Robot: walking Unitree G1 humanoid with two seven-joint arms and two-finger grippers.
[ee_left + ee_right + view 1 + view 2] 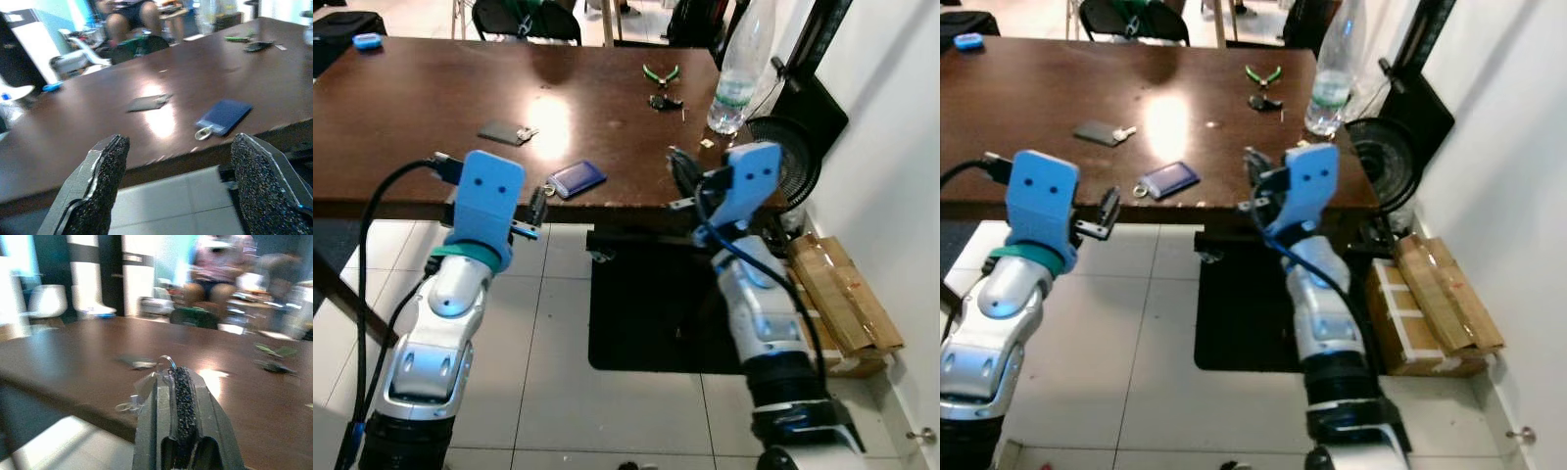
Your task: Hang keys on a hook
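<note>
While raised, right tool (1255, 176) apparently pinches keys (164, 363).

My right gripper (177, 382) has its fingers pressed together on a small metal ring (167, 361), but whatever hangs from it is hidden behind the fingers, and a pale blurred shape (128, 405) beside them is too smeared to name. From my head cameras the grip itself is too small to read. The seated person (220, 269) beyond the table (431, 108) is blurred and cut off at the top edge. The bottle (744, 59) loses its cap to the frame's edge.
</note>
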